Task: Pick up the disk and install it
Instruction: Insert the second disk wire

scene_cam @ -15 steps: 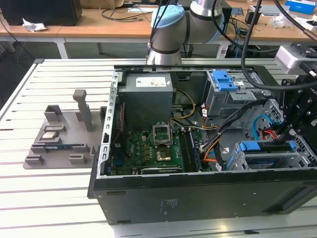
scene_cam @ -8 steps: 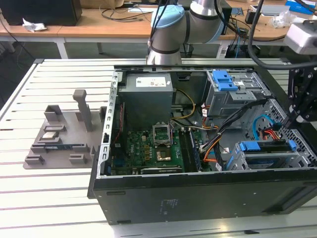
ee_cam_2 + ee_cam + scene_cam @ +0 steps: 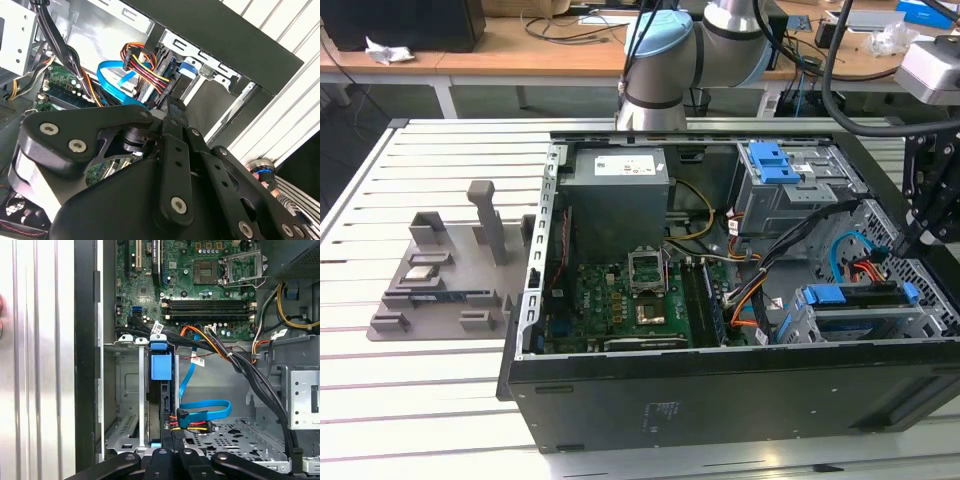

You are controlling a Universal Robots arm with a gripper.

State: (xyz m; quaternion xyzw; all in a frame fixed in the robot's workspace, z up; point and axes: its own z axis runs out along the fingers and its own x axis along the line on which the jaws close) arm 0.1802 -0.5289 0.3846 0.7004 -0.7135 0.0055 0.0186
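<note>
Blue-bracketed, the disk (image 3: pixel 161 390) is seen standing on edge in a slot of the grey drive cage (image 3: pixel 122 400) at a front corner of the open computer case (image 3: pixel 720 400). It is near the hand (image 3: pixel 170 440); the fingers are not touching it.

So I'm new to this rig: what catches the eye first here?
The open computer case on the slatted table, its green motherboard exposed. At the exterior view's right, the disk sits edge-on in the drive cage, the gripper just beside it.
</note>
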